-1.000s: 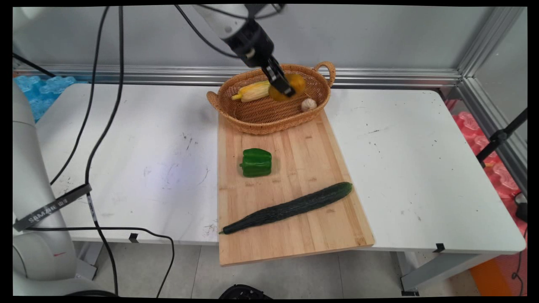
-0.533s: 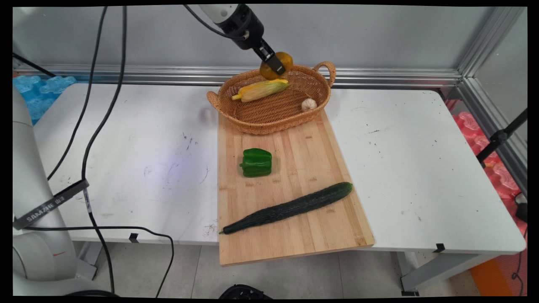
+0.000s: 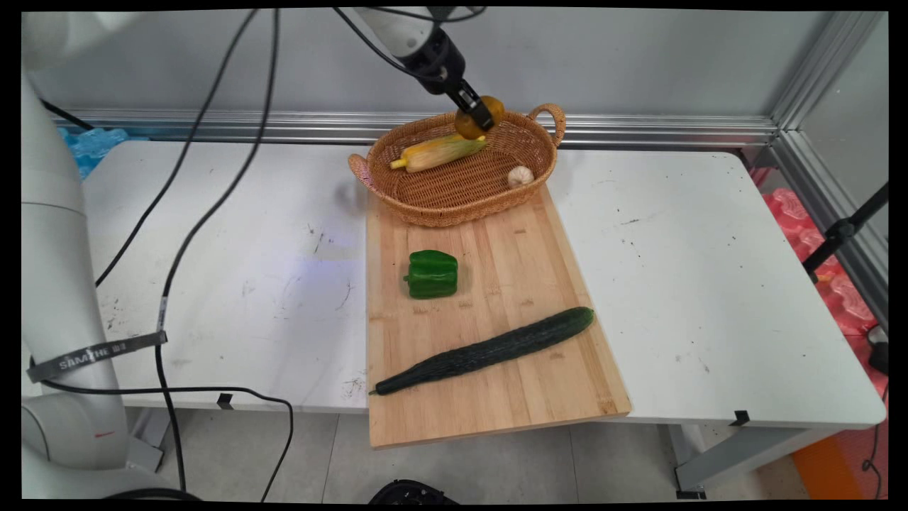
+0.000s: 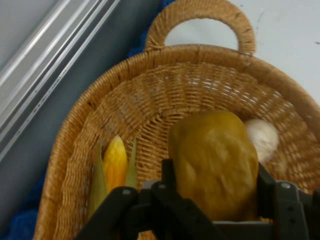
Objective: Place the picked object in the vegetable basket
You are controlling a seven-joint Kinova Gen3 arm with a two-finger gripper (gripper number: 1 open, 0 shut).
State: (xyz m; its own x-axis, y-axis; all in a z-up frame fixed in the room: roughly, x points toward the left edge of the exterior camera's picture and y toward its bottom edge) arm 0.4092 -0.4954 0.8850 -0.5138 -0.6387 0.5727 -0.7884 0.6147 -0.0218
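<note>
The black two-finger gripper hangs above the far rim of the oval woven wicker basket, with its fingers closed on either side of a rounded yellow-brown fruit, which they hold clear of the basket floor. In the hand view the yellow-brown fruit fills the space between the two fingers, with the basket wall and one of its loop handles behind it. Inside the basket lies a yellow ear of corn in pale green husk, stretched along the far side just below and to the left of the held fruit, and a small whitish garlic bulb sits near the right end, apart from the corn. The basket rests on the far end of a light wooden cutting board that lies on the white bench and overhangs its near edge. On the board, near its left side, stands a blocky green bell pepper, and nearer the front a long dark green cucumber lies diagonally, its thin end reaching the board's left edge. Pepper and cucumber are apart from each other and from the basket. Black cables hang over the bench's left part.
</note>
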